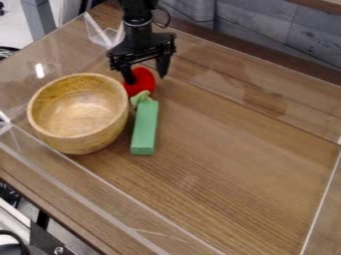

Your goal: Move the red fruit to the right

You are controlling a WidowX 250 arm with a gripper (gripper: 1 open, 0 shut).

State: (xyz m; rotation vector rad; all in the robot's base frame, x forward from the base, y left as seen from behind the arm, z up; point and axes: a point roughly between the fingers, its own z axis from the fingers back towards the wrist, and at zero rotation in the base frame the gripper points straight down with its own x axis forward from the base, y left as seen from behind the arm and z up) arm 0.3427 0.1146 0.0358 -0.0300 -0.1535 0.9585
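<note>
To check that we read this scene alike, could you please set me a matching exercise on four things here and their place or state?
1. Wooden bowl
2. Green block
3. Red fruit
4. End effector

A. Right of the bowl, flat on the table
B. At the fruit, coming from the far side
C. Left of the green block, wide and round
D. Beyond the block, small and rounded

Pairs: 1-C, 2-A, 3-D, 4-B
</note>
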